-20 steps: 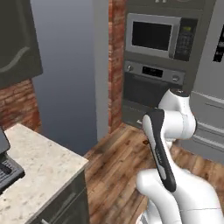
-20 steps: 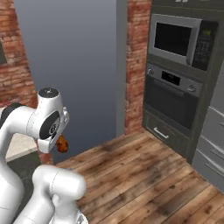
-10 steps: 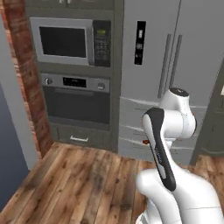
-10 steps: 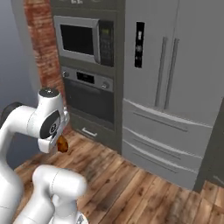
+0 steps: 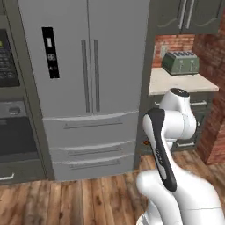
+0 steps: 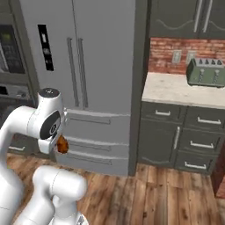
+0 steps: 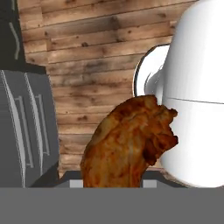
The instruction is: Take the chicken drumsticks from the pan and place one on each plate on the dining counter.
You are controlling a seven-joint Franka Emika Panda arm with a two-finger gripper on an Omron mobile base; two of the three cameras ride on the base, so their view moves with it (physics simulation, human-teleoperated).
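One drumstick (image 7: 131, 142) is in the gripper (image 6: 60, 145), which is closed on it and tucked low against the arm's own body; in the hand view the meat rises from between the fingers and covers them, its thick end up and its long axis running roughly along the gripper's line of sight, so the bone end is probably the part being pinched, though that is hidden. In the right base view the same piece shows as a small orange-brown lump just under the wrist, well above the wooden floor (image 6: 167, 197). The relation that matters next cannot be read here: neither plate nor the dining counter is ahead of the base, which faces a grey fridge (image 5: 88, 83) with a side counter (image 6: 184, 90) and a green toaster (image 6: 205, 72) off to the right. That counter is not the island, so I judge the robot to be in transit with the load carried, and the base must bring a plate in front of the arm before any reach makes sense. Once it does, the arm will need to unfold forward and lower the drumstick flat onto a plate. The second drumstick and the pan are not to be placed from these pictures.
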